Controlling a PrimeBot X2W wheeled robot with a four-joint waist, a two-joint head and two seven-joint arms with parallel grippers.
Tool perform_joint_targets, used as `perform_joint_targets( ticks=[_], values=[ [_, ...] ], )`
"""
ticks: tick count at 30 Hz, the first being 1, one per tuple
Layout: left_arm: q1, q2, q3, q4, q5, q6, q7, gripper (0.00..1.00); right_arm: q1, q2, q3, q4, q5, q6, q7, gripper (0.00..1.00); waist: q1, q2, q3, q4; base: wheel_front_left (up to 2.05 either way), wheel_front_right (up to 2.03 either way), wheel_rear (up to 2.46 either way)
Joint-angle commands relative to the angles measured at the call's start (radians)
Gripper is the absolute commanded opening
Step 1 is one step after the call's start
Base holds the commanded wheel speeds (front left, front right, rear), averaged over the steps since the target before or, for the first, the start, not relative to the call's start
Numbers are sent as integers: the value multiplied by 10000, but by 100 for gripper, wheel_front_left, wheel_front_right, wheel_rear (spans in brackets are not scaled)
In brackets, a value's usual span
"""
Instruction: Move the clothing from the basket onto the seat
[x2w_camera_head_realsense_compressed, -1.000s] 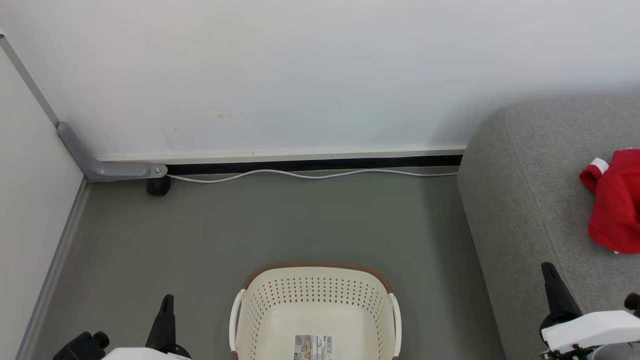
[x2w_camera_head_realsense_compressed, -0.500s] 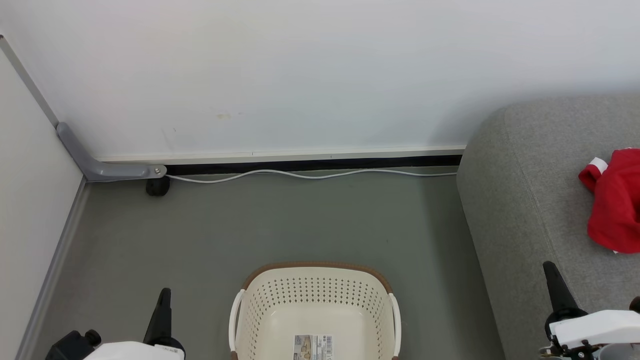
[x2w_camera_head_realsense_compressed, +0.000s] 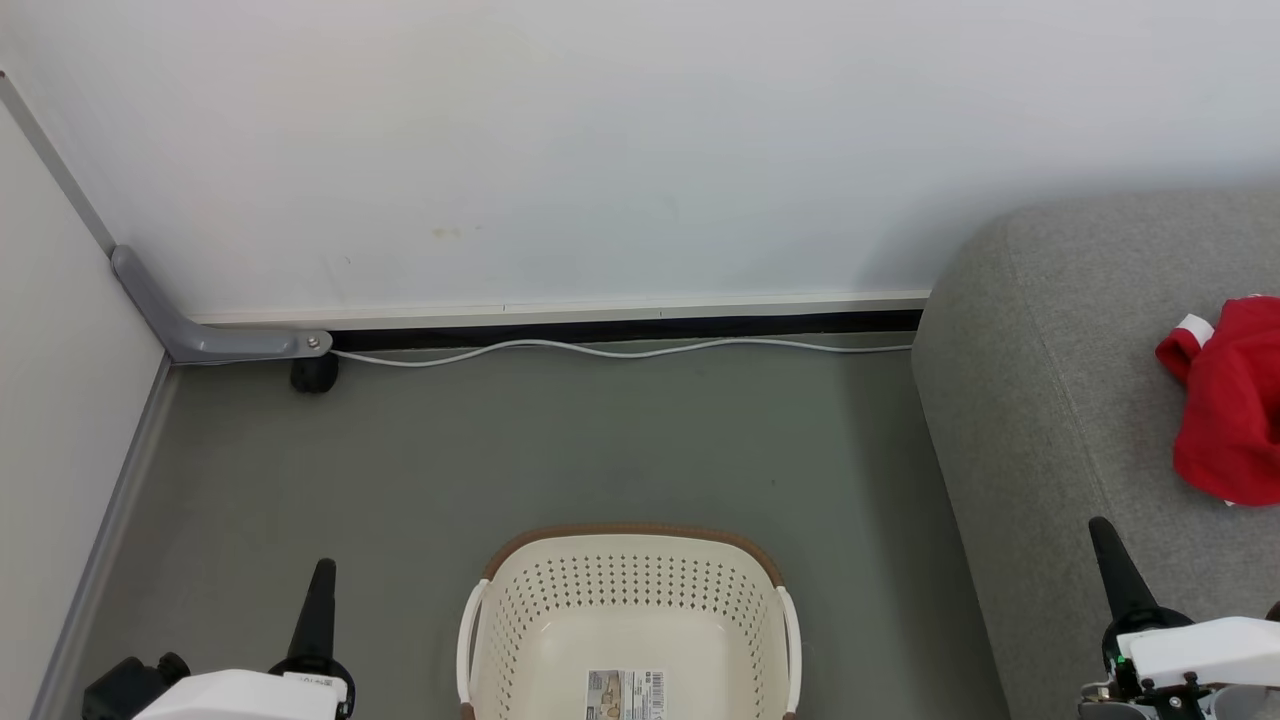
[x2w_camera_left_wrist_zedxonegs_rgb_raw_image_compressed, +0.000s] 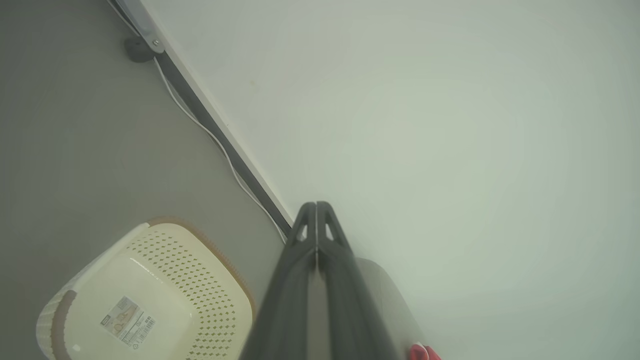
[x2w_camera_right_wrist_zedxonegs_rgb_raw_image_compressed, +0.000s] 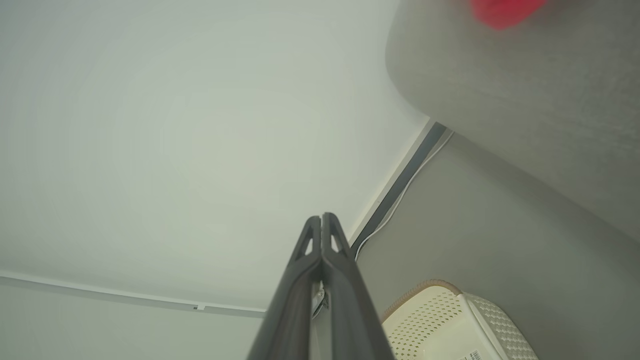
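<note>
Red white-trimmed clothing (x2w_camera_head_realsense_compressed: 1225, 410) on grey woven sofa (x2w_camera_head_realsense_compressed: 1040, 420), right of cream perforated basket (x2w_camera_head_realsense_compressed: 630, 595). Closed, empty: left end effector (x2w_camera_head_realsense_compressed: 322, 575), right end effector (x2w_camera_head_realsense_compressed: 1102, 535).

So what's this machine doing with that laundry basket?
Nothing is being handled right now. The basket on the floor looks empty apart from a label, and the red clothing lies on the grey seat. The left gripper and right gripper are both shut, holding nothing, either side of the basket.

Grey floor (x2w_camera_head_realsense_compressed: 600, 450) with basket (x2w_camera_head_realsense_compressed: 630, 585) and cable (x2w_camera_head_realsense_compressed: 620, 350) (clothing (x2w_camera_head_realsense_compressed: 1235, 410) on the seat (x2w_camera_head_realsense_compressed: 1060, 400))
</note>
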Motion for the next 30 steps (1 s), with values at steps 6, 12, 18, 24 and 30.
perform_joint_targets(
  ticks=[6, 12, 18, 24, 30],
  values=[
    [-719, 143, 364, -337, -812, -188, 227, 0, -457, -2, -85, -359, 691, 26, 225, 0, -1, 0, -1, -7, 0, 0, 0],
    [-825, 150, 466, -374, -1571, -262, 432, 0, -477, 117, -256, -428, 1343, 27, 431, 0, -1, 0, -2, -16, 0, 0, 0],
    [-916, 155, 553, -406, -2224, -325, 609, 0, -494, 218, -403, -488, 1905, 29, 609, 0, -1, 0, -3, -24, 0, 0, 0],
    [-1008, 161, 641, -438, -2877, -388, 786, 0, -510, 320, -550, -547, 2466, 30, 788, 0, -1, 0, -4, -31, 0, 0, 0],
    [-1099, 166, 728, -470, -3530, -451, 963, 0, -527, 422, -697, -607, 3028, 32, 966, 0, -1, 0, -5, -39, 0, 0, 0]
  ],
)
